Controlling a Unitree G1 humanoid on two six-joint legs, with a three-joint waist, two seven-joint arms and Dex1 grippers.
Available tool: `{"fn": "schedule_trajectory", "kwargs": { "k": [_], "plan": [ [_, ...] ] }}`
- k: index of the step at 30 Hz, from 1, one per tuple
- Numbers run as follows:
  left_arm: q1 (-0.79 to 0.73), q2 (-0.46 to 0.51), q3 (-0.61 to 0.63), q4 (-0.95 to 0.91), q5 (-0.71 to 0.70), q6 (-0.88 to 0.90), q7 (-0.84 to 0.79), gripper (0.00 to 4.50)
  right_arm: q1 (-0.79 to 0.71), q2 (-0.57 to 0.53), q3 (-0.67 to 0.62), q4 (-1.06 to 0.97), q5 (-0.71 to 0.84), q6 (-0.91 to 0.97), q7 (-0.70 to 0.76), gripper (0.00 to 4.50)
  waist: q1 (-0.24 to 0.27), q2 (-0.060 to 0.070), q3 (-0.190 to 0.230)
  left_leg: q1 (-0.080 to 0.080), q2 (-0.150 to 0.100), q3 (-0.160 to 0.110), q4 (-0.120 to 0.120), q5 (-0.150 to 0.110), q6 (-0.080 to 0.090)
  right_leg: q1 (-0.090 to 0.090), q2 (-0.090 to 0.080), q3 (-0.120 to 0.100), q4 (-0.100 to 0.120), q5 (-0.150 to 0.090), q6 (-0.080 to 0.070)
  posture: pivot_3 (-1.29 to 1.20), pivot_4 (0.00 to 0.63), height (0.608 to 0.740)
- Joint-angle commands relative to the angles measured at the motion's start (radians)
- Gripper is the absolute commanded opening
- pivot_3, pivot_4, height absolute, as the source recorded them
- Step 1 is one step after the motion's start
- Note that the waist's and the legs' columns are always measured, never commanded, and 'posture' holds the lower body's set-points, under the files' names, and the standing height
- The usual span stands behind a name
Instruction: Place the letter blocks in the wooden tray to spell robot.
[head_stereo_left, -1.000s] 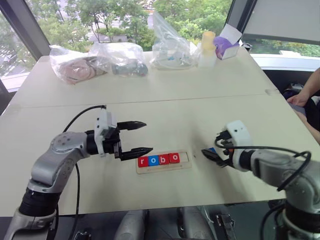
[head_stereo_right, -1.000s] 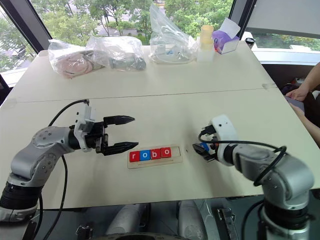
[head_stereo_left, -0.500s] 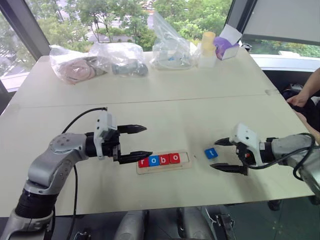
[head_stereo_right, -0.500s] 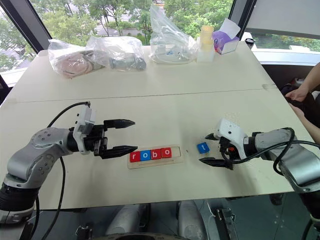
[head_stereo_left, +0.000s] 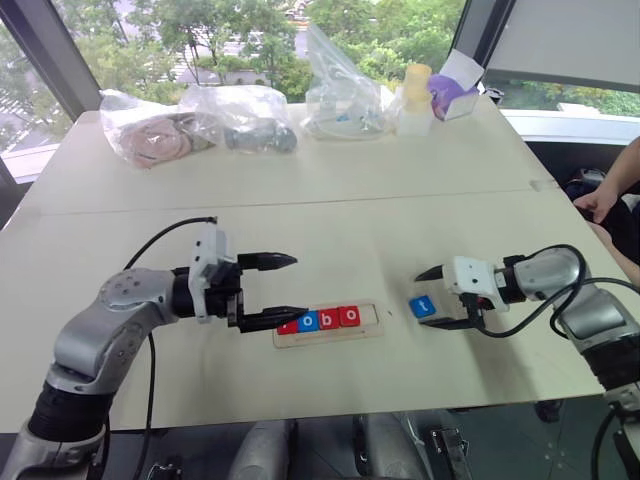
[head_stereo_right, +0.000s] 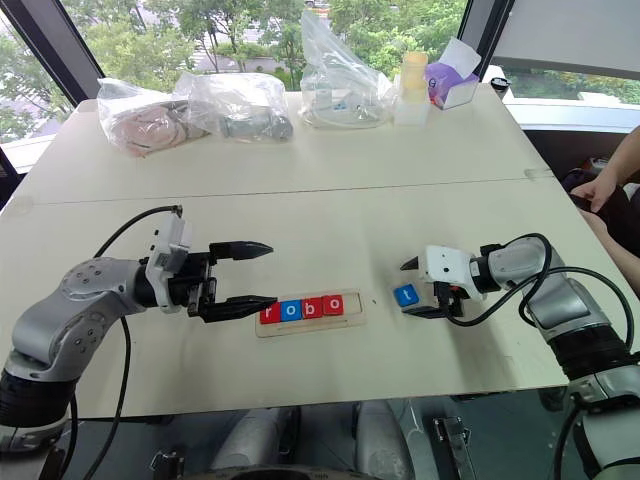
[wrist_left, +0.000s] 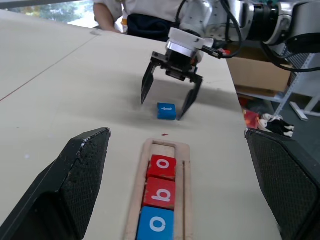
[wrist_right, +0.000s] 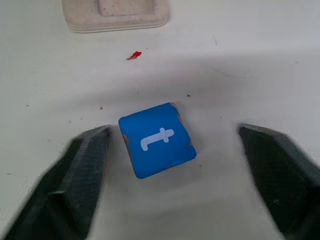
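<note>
1. Left eye view gives us our left gripper (head_stereo_left: 282, 290) with its fingers spread wide and holding nothing; its lower fingertip hangs over the near end of the wooden tray (head_stereo_left: 372, 322).
2. Just past that fingertip, four letter blocks (head_stereo_left: 328, 319) sit in the tray in a row, reading r, o, b, o, with the last slot bare.
3. Between the tray's bare end and our right gripper (head_stereo_left: 438, 297) lies the blue t block (head_stereo_left: 422, 306), flat on the table (head_stereo_left: 330, 215).
4. Our right gripper's fingers stand apart, one on each side of the t block, not touching it.
</note>
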Motion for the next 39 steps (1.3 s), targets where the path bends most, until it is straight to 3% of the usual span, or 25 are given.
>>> {"fn": "schedule_trajectory", "kwargs": {
  "k": [1, 3, 4, 15, 23, 39],
  "plan": [
    [0.006, 0.013, 0.030, -0.037, -0.025, 0.002, 0.004, 4.50, -0.003, 0.005, -0.006, 0.016, -0.024, -0.003, 0.015, 2.13, 0.000, 0.000, 0.000, 0.000, 0.000, 0.000, 0.000, 0.000, 0.000, 0.000, 0.000, 0.000, 0.000, 0.000, 0.000, 0.00, 0.150, 0.740],
    [0.010, 0.015, 0.031, -0.038, -0.022, 0.002, 0.006, 4.50, 0.017, -0.003, -0.020, -0.044, 0.001, 0.024, 0.025, 1.17, 0.001, 0.000, 0.000, 0.000, 0.000, 0.000, 0.000, 0.000, 0.000, 0.000, 0.000, 0.000, 0.000, 0.000, 0.000, 0.00, 0.150, 0.740],
    [0.011, 0.015, 0.031, -0.038, -0.021, 0.002, 0.007, 4.50, 0.026, -0.007, -0.025, -0.069, 0.007, 0.029, 0.026, 1.12, 0.001, 0.000, 0.000, 0.000, 0.000, 0.000, 0.000, 0.000, 0.000, 0.000, 0.000, 0.000, 0.000, 0.000, 0.000, 0.00, 0.150, 0.740],
    [0.006, 0.014, 0.023, -0.035, -0.019, 0.004, 0.006, 4.50, 0.040, 0.044, -0.002, -0.412, 0.064, 0.317, -0.001, 1.12, 0.003, 0.000, 0.000, -0.001, 0.000, -0.001, 0.000, 0.000, 0.000, -0.001, -0.001, 0.000, 0.000, 0.000, 0.000, 0.00, 0.150, 0.740],
    [0.016, 0.018, 0.024, -0.049, -0.025, 0.013, 0.013, 4.50, -0.008, 0.132, 0.067, -0.410, -0.006, 0.360, -0.063, 1.12, 0.004, 0.000, 0.000, -0.001, 0.000, -0.001, 0.000, 0.000, 0.000, -0.001, -0.001, 0.000, 0.000, 0.000, 0.000, 0.00, 0.150, 0.740],
    [0.010, 0.015, 0.026, -0.061, -0.024, 0.025, 0.035, 4.50, -0.027, 0.159, 0.098, -0.381, -0.045, 0.363, -0.062, 1.12, 0.002, 0.000, 0.000, -0.001, 0.000, -0.001, 0.000, 0.000, 0.000, -0.002, -0.001, -0.001, 0.000, 0.000, 0.000, 0.00, 0.150, 0.740]
  ]
}}
